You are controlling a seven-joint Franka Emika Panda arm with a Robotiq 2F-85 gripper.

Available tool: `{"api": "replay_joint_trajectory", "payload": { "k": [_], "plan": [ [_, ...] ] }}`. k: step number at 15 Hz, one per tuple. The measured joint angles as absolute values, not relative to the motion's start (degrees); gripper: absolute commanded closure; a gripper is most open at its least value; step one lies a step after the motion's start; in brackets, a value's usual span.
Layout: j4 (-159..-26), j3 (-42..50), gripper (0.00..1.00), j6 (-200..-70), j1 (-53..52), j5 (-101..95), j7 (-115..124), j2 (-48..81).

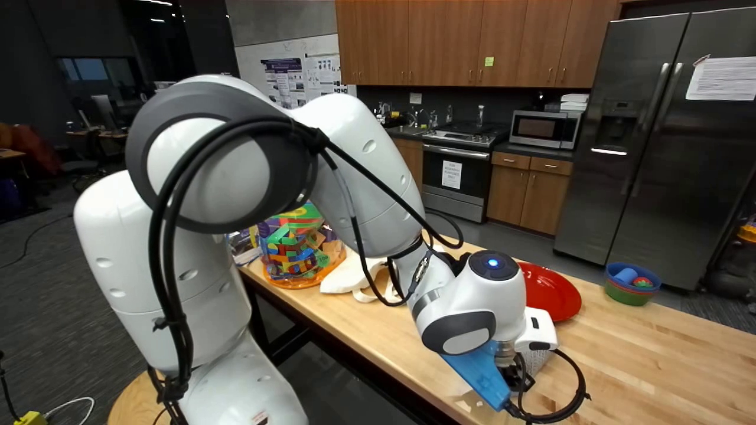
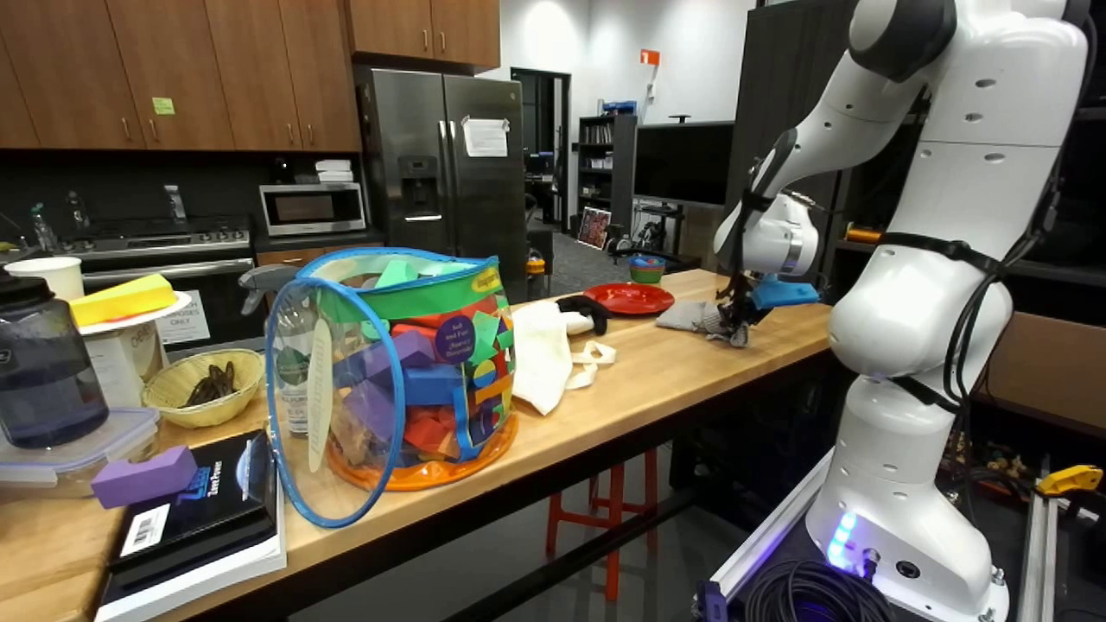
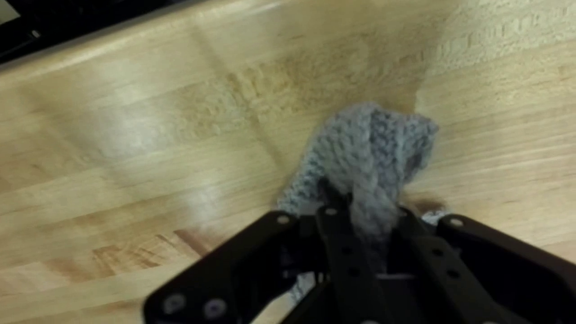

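My gripper [image 3: 366, 218] is low over the wooden table [image 3: 148, 157]. Its black fingers are shut on a grey knitted cloth [image 3: 351, 144], bunched between them and sticking up past the fingertips. More of the grey cloth shows beside and below the fingers. In an exterior view the gripper [image 2: 733, 324] is at the near side of the table, with the grey cloth [image 2: 685, 315] spreading across the tabletop to its left. In an exterior view the blue part on the wrist and the hand hide most of the fingers, and a little grey cloth [image 1: 536, 360] shows behind.
A red plate [image 1: 546, 292] lies beyond the gripper. Nested bowls [image 1: 632, 292] stand on the far side. A white cloth with straps [image 2: 540, 358] and a clear bag of colourful blocks [image 2: 449, 380] are further along the table. The table's near edge runs close to the gripper.
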State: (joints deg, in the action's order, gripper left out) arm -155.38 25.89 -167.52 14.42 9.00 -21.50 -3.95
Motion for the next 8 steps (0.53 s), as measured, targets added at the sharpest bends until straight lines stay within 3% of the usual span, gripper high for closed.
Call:
{"api": "replay_joint_trajectory", "payload": {
  "k": [8],
  "plan": [
    [-155.3,24.05,0.96,-167.58,10.5,9.26,-22.24,-3.82]
  ]
}}
